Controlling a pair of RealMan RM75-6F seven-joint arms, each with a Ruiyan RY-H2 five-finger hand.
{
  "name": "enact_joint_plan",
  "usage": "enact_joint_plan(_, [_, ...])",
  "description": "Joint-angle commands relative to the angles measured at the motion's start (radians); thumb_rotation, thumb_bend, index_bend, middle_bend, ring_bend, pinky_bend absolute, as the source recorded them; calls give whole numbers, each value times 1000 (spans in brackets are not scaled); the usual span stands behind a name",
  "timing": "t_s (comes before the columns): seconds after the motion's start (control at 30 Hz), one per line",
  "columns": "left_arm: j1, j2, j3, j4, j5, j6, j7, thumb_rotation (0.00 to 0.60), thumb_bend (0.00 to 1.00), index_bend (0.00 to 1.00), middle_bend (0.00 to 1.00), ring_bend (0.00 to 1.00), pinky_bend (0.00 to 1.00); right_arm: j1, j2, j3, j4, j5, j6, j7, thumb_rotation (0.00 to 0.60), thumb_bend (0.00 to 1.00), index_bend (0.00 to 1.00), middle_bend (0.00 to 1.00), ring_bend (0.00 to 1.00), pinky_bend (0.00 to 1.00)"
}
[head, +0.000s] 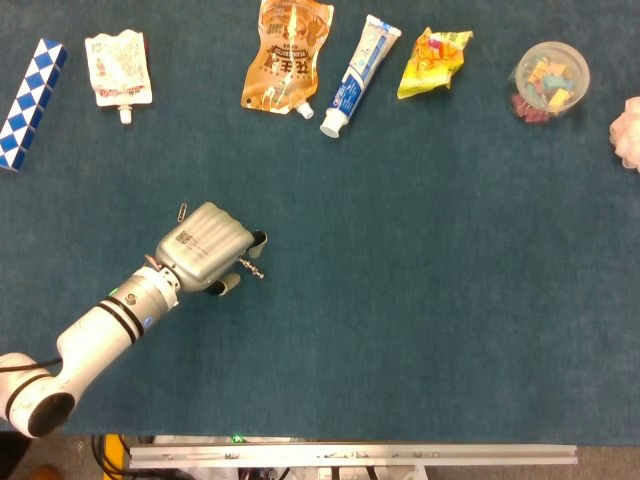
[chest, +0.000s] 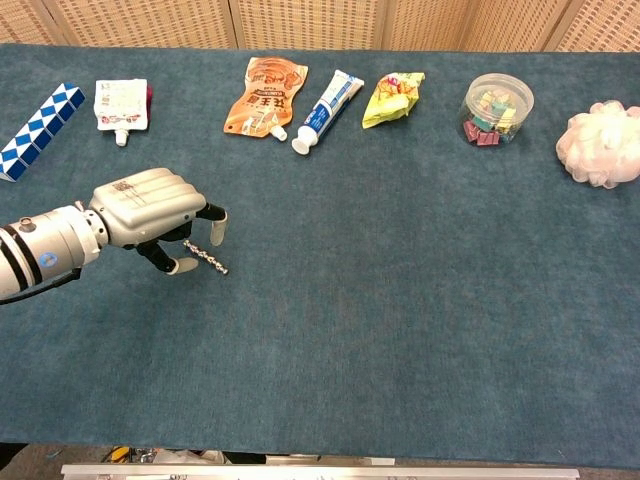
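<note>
I am hovering my left hand (chest: 150, 212), fingers spread and holding nothing, over the short beaded metal chain (chest: 207, 259) lying on the blue cloth table (chest: 400, 300), near-left, straddling it for pinching.

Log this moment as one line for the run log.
left hand: over small metal beaded chain on blue felt table, fingers apart, not gripping | right hand: out of view | nearest other item: small wire paper clip

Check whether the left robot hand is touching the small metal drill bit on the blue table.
Cannot tell. In the head view the left robot hand curls over the drill bit, hiding one end, so neither contact nor gap shows plainly.
</note>
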Motion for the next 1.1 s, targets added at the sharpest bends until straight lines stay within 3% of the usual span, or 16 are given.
enact_joint_plan(0.03, [-5,-24,-6,13,-50,-21,50,600,281,422,1000,1000,981,-2,1,0,3,0,1,4,600,289,400,404,326,303])
enact_joint_plan(1.1, [-12,-120,-14,76,-163,-34,140,600,300,468,1000,1000,991,-14,-2,0,20,9,1,25,600,289,400,405,330,303])
